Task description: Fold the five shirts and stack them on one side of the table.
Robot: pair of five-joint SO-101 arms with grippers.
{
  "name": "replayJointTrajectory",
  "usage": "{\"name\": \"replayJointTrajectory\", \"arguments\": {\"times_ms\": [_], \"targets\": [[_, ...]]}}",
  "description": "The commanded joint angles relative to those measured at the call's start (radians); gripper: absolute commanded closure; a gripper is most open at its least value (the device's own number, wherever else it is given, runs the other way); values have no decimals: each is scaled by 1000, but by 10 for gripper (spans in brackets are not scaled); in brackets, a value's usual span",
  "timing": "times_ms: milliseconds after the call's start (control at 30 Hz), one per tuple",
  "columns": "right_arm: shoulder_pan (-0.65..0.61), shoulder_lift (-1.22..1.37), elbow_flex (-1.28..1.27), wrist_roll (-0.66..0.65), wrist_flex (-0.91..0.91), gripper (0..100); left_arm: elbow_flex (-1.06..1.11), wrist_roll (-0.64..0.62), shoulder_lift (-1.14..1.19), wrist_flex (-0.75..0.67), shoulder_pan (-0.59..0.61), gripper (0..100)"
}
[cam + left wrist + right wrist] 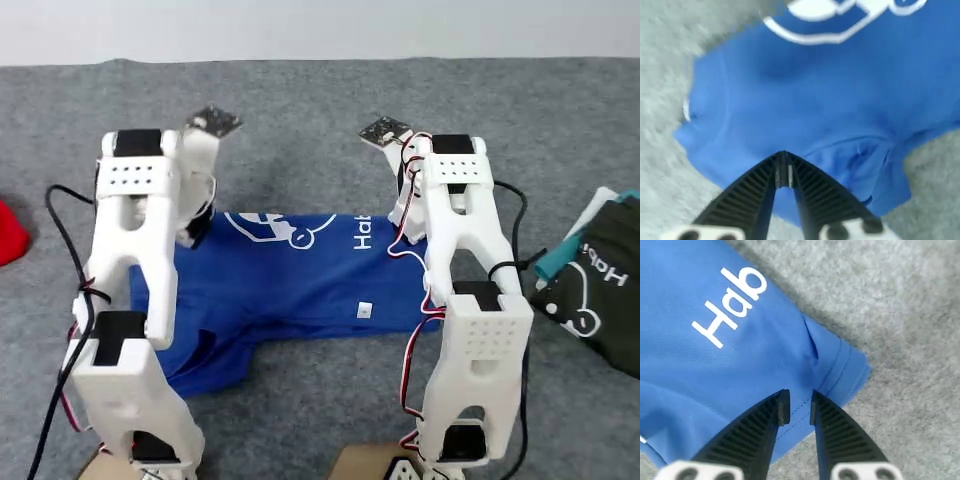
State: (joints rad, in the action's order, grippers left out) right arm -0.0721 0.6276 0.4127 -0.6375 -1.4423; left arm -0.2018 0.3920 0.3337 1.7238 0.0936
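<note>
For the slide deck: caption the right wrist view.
Right gripper, jaws slightly apart, over the hemmed corner of a blue fabric shirt with white lettering on the grey felt-covered table.

The blue shirt (290, 280) was smooth matt cloth; the desk (300, 110), rough grey felt; the right hand (796, 407), ribbed black plastic.

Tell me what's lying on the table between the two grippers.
The blue shirt lies spread across that stretch, with the left gripper over one end and the right gripper over the other. The high view shows it.
</note>
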Motion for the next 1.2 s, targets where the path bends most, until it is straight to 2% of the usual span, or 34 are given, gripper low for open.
{"name": "replayJointTrajectory", "arguments": {"times_ms": [0, 167, 367, 600, 900, 1167], "targets": [[2, -59, 37, -9, -7, 923, 50, 26, -69, 6, 38, 996], [-5, -56, 37, -9, -5, 923, 151, 57, -68, 6, 83, 996], [-18, -56, 37, -9, 1, 923, 343, 100, -63, -44, 66, 996], [-18, -56, 37, -9, -5, 923, 380, 98, -57, -51, 58, 994], [-19, -62, 37, -9, -7, 923, 561, 130, -57, -48, 29, 994], [-19, -65, 41, -8, -54, 923, 590, 164, -58, 28, -12, 994]]}}
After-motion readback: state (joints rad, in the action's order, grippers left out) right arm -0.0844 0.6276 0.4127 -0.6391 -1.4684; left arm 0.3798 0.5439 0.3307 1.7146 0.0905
